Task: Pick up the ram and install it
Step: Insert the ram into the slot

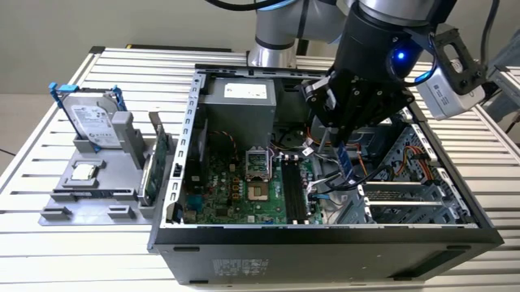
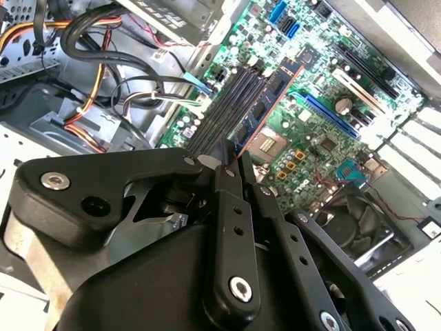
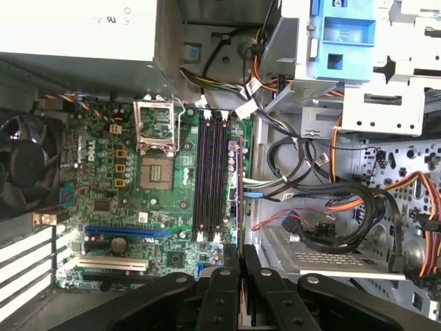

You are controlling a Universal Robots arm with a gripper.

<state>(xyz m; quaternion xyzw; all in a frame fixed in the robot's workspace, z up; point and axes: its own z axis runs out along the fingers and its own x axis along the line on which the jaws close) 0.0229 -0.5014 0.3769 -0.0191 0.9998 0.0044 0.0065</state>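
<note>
Ram [image 1: 346, 165] is pinched edge-on between the fingers of your end effector [image 1: 337, 139], which is clenched on the stick's upper end inside the open computer case [image 1: 325, 240]. The stick hangs upright over the motherboard. In the first wrist view its thin edge [image 3: 240, 181] runs parallel to the memory slots [image 3: 210, 179], just beside them on the side away from the processor socket [image 3: 155, 172]. You cannot tell whether its lower edge touches the board. In the second wrist view the stick [image 2: 270, 96] reaches out from the fingertips [image 2: 227, 155] along the same slots [image 2: 222, 114]. Well apart from the slots, outside the case toward the exterior view's left, the hard drive [image 1: 89, 121] and green card [image 1: 159, 159] stand in a grey holder [image 1: 85, 198] on the slatted surface [image 1: 73, 258].
</note>
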